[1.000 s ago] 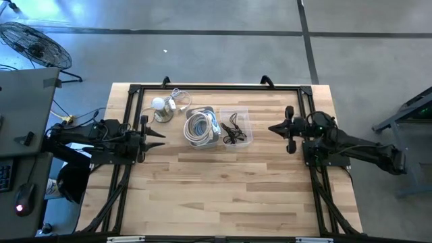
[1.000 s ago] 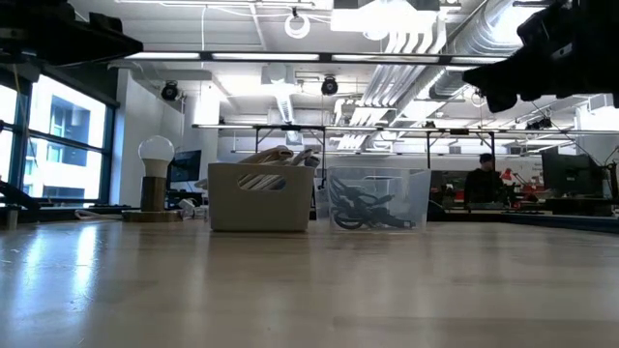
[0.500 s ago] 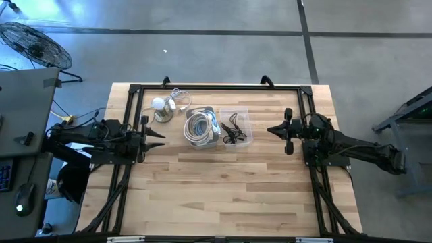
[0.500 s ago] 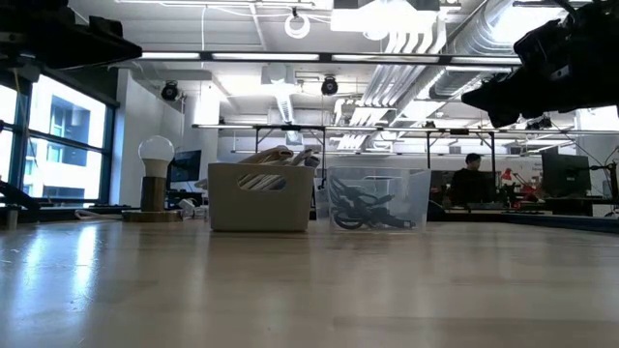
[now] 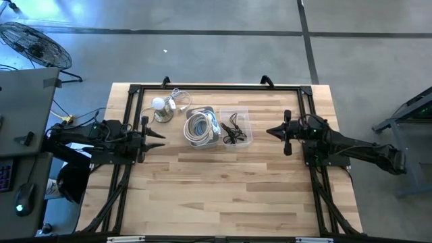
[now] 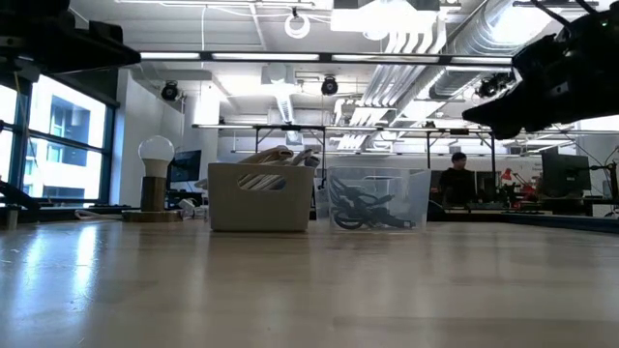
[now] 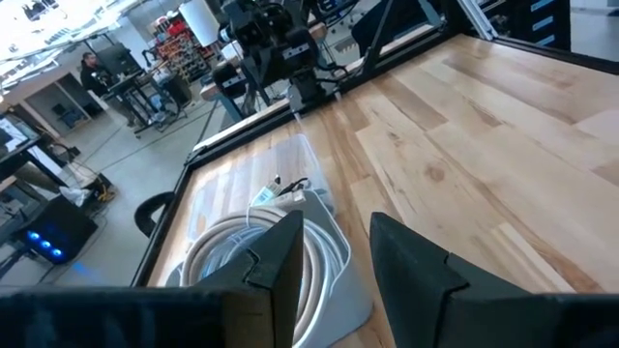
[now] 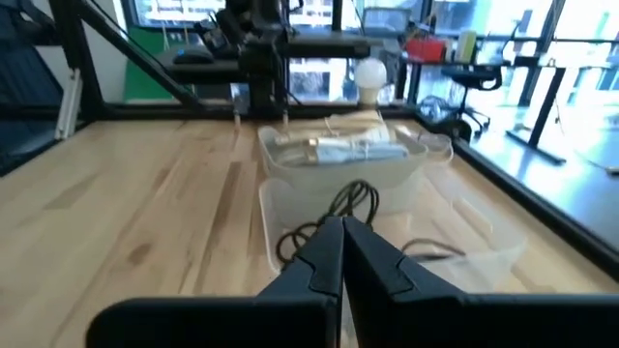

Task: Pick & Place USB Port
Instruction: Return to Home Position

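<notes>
Between my left pincer (image 5: 162, 138) and right pincer (image 5: 270, 130) sit two bins: coil bin (image 6: 259, 203) nearer the left, cord bin (image 6: 379, 181) nearer the right.

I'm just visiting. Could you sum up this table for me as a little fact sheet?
Gray bin: coiled pale cable inside
Transparent bin: black cable inside, beside the gray bin
Lamp: on table, other side of gray bin
Left gripper: open, empty, over table's left side
Right gripper: shut, empty, over table's right side
</notes>
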